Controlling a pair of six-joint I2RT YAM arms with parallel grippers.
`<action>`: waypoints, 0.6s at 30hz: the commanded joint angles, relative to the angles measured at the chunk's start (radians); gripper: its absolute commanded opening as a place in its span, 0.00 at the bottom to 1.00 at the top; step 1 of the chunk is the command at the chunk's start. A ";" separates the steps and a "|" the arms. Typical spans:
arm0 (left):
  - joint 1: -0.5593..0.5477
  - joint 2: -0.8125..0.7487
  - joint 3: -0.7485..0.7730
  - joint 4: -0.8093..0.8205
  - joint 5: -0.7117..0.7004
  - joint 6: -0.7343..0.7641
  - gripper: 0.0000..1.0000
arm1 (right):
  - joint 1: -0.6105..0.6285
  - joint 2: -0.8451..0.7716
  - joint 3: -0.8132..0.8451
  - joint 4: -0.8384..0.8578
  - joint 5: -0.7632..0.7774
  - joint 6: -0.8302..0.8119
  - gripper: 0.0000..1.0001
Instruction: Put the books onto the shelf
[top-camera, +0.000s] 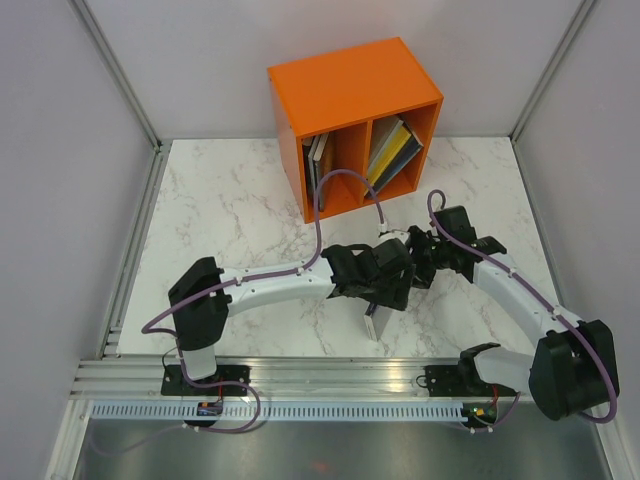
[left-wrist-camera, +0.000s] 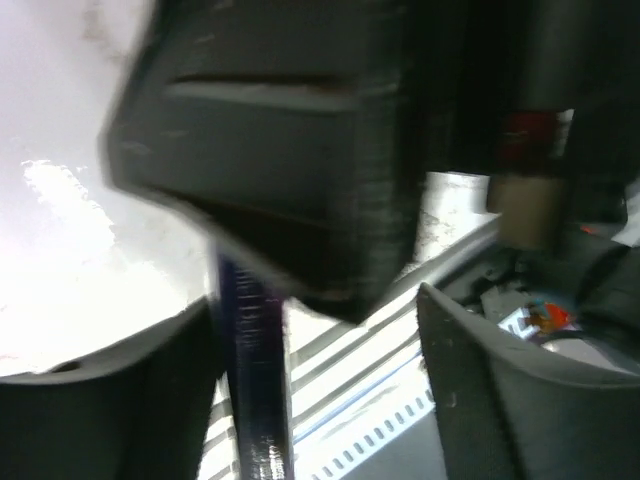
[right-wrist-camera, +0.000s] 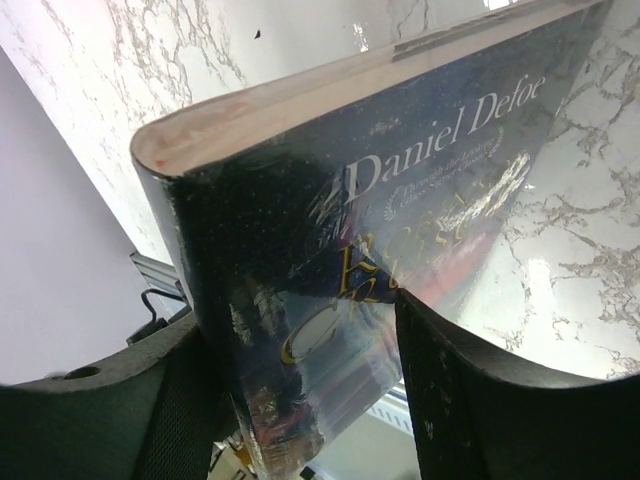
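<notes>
The shelf (top-camera: 350, 85) stands at the middle of the bench's (top-camera: 230, 200) far edge, its two openings facing the arms. Books are already in both halves. A few books (top-camera: 320, 155) stand nearly upright in the left compartment. A second set (top-camera: 392, 150), with yellow and blue covers showing, leans over in the right one.

Both arms meet in front of the shelf, over the middle of the bench. Between them is a dark navy book (right-wrist-camera: 400, 200) with "Daniel Defoe" printed on its cover. In the top view only its pale page edge shows, just below the two wrists on the side toward the near edge. The rest is hidden under the arms.

The right fingers (right-wrist-camera: 480, 400) stand fairly wide, one on each side of the navy book. The book does not fill the gap between them, so they do not grip it yet; they are closing across its thickness near the spine.

The left fingers (left-wrist-camera: 500, 400) are parted. The book's thin dark edge runs between them, close to one finger with a clear gap to the other, so they do not clamp it. This view is blurred, and the dark body of the other wrist fills its upper half.

I cannot tell whether the book's lower edge touches the bench.
</notes>
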 joint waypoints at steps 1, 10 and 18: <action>-0.025 -0.057 0.063 0.151 0.061 -0.049 0.80 | 0.006 0.020 -0.023 -0.019 0.045 -0.036 0.00; -0.025 -0.096 0.059 0.190 0.064 -0.075 1.00 | 0.007 -0.026 0.029 -0.129 0.076 -0.093 0.00; -0.025 -0.179 -0.004 0.268 0.038 -0.144 1.00 | 0.007 -0.116 0.058 -0.258 0.102 -0.109 0.00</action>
